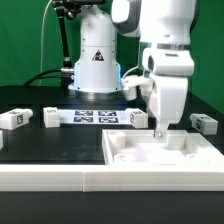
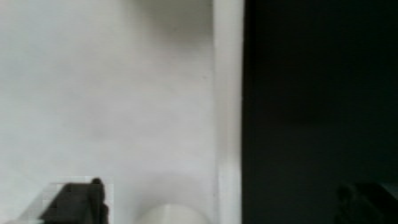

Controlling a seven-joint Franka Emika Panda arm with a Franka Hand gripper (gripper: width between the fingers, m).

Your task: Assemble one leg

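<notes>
— White tray (image 1: 170, 165) is sitting closest to us on the table (image 1: 40, 150), and the pincer (image 1: 163, 129) is hanging low at its far edge. Where is the leg lying?

— In the exterior view the leg (image 1: 203, 122) is lying loose on the table at about three o'clock from the pincer, apart from it. Similar posts (image 1: 50, 117) are lying beside the marker board (image 1: 95, 117), out toward nine o'clock.

— Is the pincer holding anything?

— I'm judging not. In the wrist view its fingertips (image 2: 75, 200) are standing wide apart, with the tray's rim running between them.

— How is the leg going to handle?

— I'm expecting it to be light, stiff and rather slick, since it is small plastic. I'd be taking it across two opposite flat faces, around mid-length, so it isn't twisting in the grip.

— What are we missing?

— The wrist view is coming out blurred, and I'm not making out what the pale rounded shape between the fingertips is. The leg isn't showing there at all, and its tags are reading too small to tell apart.
</notes>
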